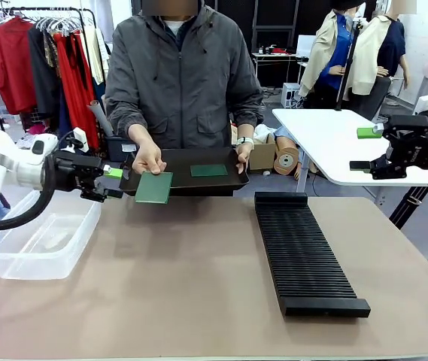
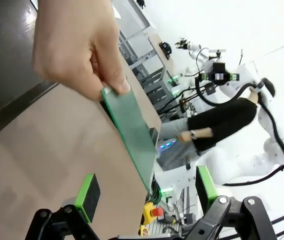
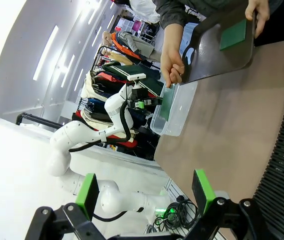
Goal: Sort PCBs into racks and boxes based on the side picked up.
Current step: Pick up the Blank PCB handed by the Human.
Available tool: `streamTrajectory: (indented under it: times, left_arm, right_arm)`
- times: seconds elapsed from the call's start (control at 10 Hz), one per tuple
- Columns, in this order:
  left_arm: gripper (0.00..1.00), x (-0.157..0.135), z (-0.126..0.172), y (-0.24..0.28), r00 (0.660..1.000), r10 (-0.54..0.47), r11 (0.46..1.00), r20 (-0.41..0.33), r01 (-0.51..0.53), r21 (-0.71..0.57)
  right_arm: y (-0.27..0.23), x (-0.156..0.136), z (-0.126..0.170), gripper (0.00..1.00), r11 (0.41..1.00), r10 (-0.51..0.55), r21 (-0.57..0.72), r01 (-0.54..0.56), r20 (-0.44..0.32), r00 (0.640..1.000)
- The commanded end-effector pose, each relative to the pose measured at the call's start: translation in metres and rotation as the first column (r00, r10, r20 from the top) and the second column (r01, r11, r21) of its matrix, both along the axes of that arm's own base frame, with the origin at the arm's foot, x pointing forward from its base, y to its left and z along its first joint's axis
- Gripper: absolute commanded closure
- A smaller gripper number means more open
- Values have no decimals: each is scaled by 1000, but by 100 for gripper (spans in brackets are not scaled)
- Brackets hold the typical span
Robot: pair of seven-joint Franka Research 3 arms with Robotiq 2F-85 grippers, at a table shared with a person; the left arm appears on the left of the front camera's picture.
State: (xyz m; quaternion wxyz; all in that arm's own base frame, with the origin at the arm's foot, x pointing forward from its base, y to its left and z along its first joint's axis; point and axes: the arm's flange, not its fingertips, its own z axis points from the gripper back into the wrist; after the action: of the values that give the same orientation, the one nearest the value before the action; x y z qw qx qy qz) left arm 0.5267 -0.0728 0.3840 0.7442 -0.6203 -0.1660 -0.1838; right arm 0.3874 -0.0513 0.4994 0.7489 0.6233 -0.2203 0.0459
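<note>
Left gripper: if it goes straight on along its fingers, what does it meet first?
Most likely the PCB the person's hand holds out; it lies in line with the open left gripper, edge toward it. The gap is hard to judge.

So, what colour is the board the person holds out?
The PCB is green, clearest in the front view.

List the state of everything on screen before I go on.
Left claw: open, touching nothing.
Right claw: open, holding nothing.
Smooth black shallow tray: held by person.
Thin green rectangular PCB: pinched in person's hand, off the tray.
Second green PCB: flat on tray.
Long black slotted rack: slots bare.
Clear plastic rectangular tub: on table.
</note>
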Motion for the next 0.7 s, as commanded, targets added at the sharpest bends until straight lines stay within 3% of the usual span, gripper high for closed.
streamTrajectory:
  times: [0.0,0.6]
  left_arm:
    - [0,9,-2,-11,998,23,997,-51,-27,-74]
    - [0,15,-32,-50,987,-33,995,-156,17,-102]
  right_arm:
    - [1,0,4,0,1000,-4,16,4,-15,1000]
    - [1,0,4,0,1000,-4,16,4,-15,1000]
